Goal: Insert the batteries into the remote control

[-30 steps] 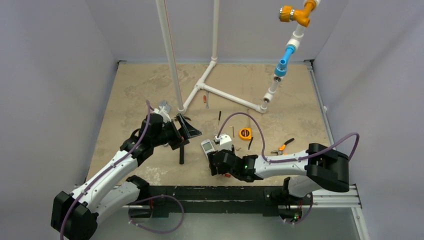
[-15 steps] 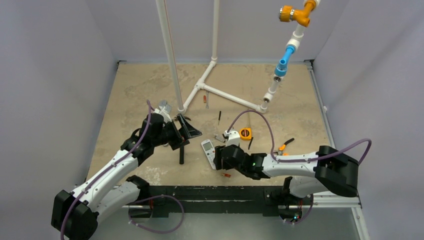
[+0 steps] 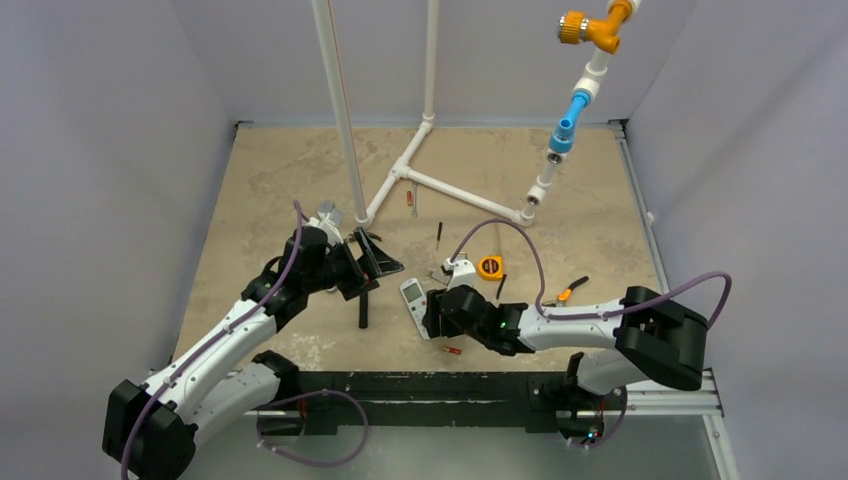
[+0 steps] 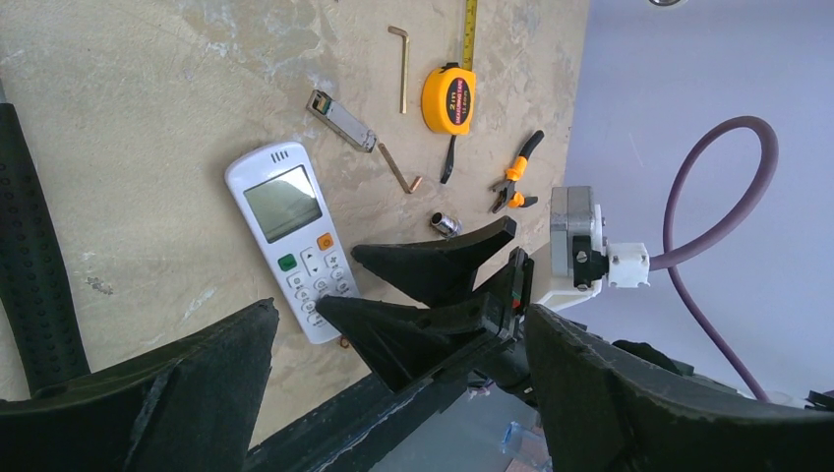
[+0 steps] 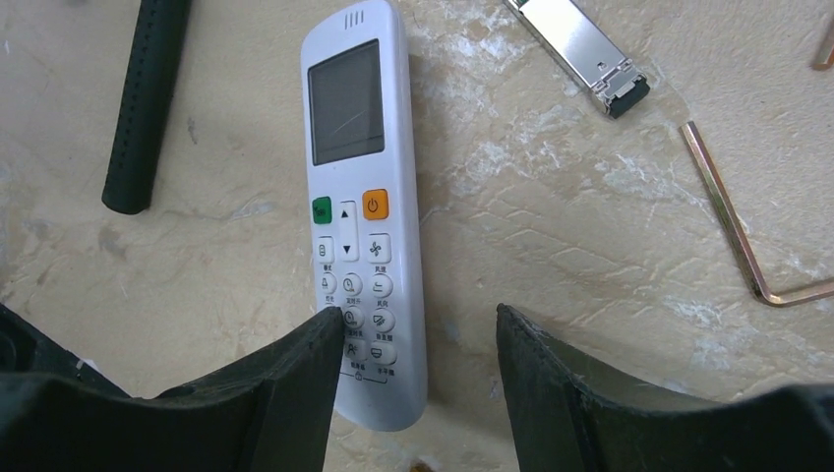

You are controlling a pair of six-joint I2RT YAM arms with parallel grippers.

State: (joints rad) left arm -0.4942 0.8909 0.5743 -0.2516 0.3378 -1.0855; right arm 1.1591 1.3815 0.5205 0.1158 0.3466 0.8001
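Remote control lies face-up on the tabletop, its bottom end between your spread right fingers. Black rod to its left, hex key to its right. Left fingers gape empty. One battery sits by the near edge.

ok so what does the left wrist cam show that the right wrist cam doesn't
Only the left wrist view: the orange tape measure, orange-handled pliers, a small socket, and the right gripper from outside, jaws open at the lower end of the remote control. Only the right wrist view: the remote control's lowest buttons, partly hidden by the gripper in the other. Both: the remote control face up, the silver module, the bent copper hex key and the black rod.
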